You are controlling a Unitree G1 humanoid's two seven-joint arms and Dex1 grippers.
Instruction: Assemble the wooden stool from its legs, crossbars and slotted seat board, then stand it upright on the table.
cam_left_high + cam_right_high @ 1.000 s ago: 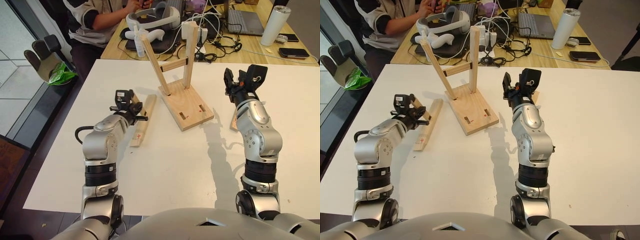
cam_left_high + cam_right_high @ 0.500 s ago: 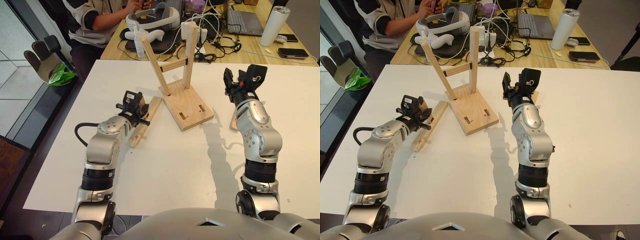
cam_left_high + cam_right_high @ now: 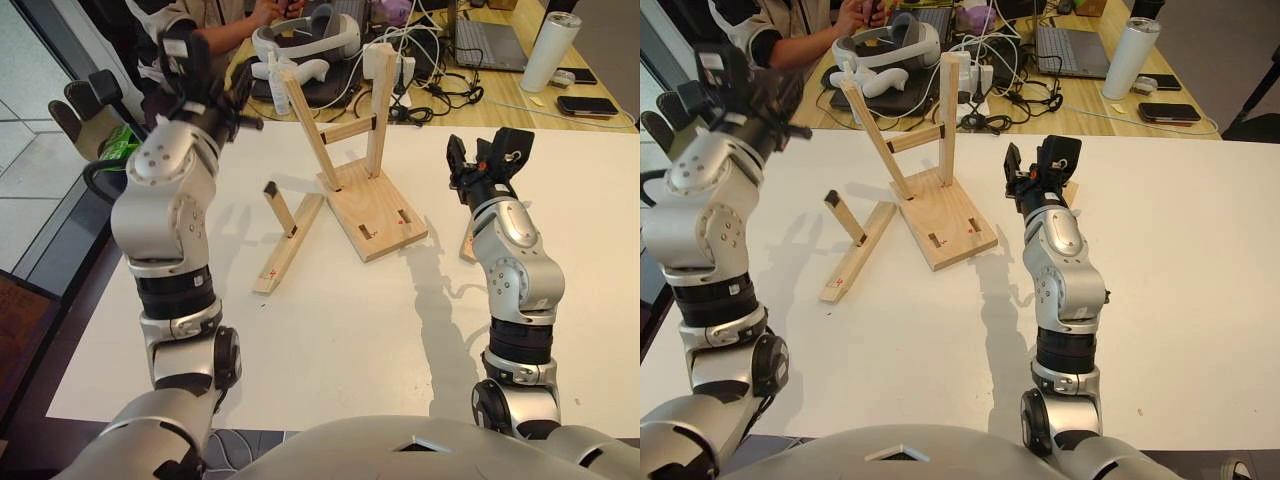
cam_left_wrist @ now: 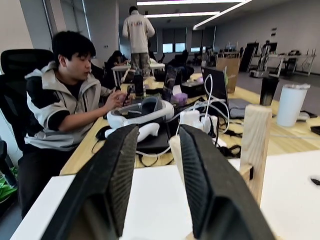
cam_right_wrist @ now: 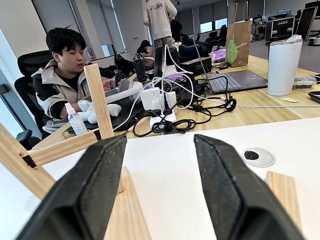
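Looking over the white table [image 3: 330, 330], we find the loose leg [image 3: 287, 240] lying flat at centre left, its long axis running from lower left up toward the seat board [image 3: 385, 200] just right of it. A short crossbar [image 3: 280, 207] stands up from the leg. The seat board already carries two legs, and its nearer slots [image 3: 371, 233] are bare. The left gripper [image 4: 159, 135] is high in the upper left, well above and apart from the leg, fingers spread with nothing between them. The right gripper [image 5: 160, 145] hangs at right of centre, likewise spread and empty. We judge the left arm the nearer to the leg.

Half a second ago the left gripper sat low against that leg. It has since risen clear, leaving the leg in about the same place with the crossbar exposed. The right arm has not moved.
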